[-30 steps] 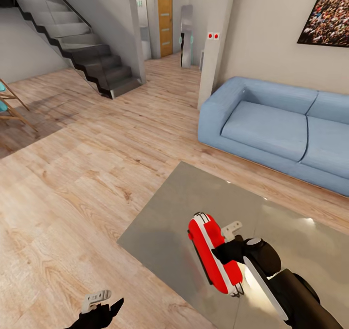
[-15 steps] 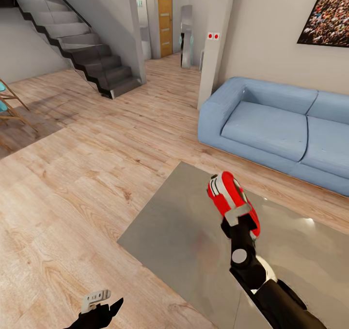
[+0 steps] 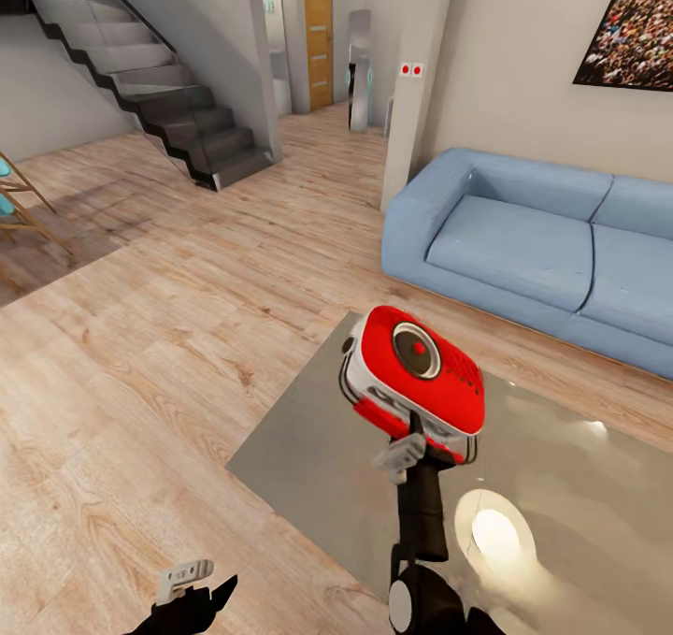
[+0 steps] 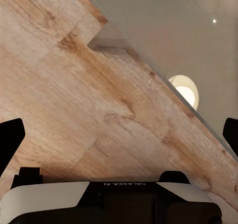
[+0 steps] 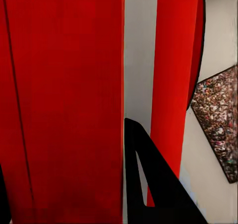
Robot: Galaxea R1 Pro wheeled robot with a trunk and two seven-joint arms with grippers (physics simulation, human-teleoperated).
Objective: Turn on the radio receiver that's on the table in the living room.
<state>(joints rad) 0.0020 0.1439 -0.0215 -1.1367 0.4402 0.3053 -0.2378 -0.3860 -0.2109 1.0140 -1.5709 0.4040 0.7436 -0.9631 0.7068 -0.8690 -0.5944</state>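
The radio receiver, bright red with white stripes and silver trim, is held up above the table. Its round dark dial faces the head camera with a red dot at its centre. My right gripper is shut on the radio's lower edge, with the forearm rising from below. In the right wrist view the radio's red and white striped side sits right against a black finger. My left gripper hangs low over the wood floor beside the table's near corner. Its fingers stand wide apart in the left wrist view, with nothing between them.
The blue sofa runs along the wall behind the table, under the framed crowd picture. A dark staircase rises at the back left beside a hallway with an orange door. Wooden chair legs show at the left edge.
My right arm has raised the radio off the table top and turned it, so its dial face now points up at the head camera. The left arm has not moved.
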